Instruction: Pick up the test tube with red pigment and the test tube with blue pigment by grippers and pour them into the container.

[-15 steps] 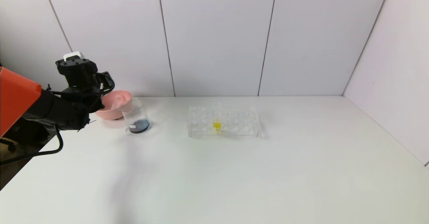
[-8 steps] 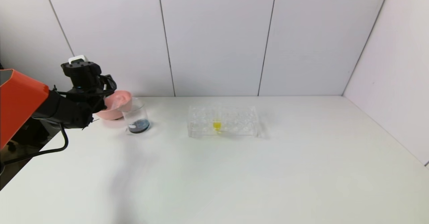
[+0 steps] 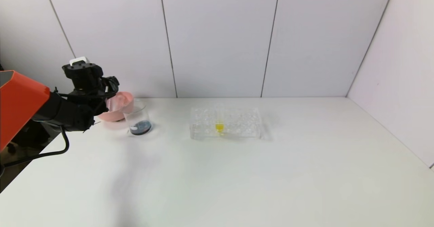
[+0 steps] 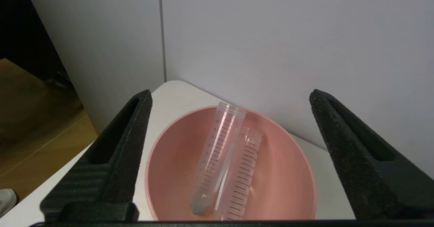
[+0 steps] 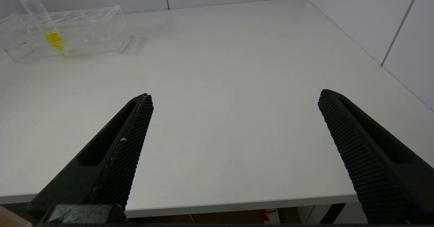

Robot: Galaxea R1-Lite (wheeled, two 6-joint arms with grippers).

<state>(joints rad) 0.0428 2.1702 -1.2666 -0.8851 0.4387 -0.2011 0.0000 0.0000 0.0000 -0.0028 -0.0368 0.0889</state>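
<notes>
Now released, the left pincer (image 4: 230, 159) spreads above the pink bowl (image 4: 169, 159), both emptied tubes (image 4: 220, 152) dropped inside; pouring appears complete.

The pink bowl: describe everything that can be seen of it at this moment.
The pink bowl is a round, smooth-walled dish, plastic by the look of it, standing upright at the table's far left corner near the wall, just behind the clear beaker. Two clear graduated test tubes lie in it side by side, leaning on its inner wall, mouths up: one with a bluish trace at its rounded bottom, the other nearly empty. The left hand hangs open over it, touching neither bowl nor tubes.
</notes>
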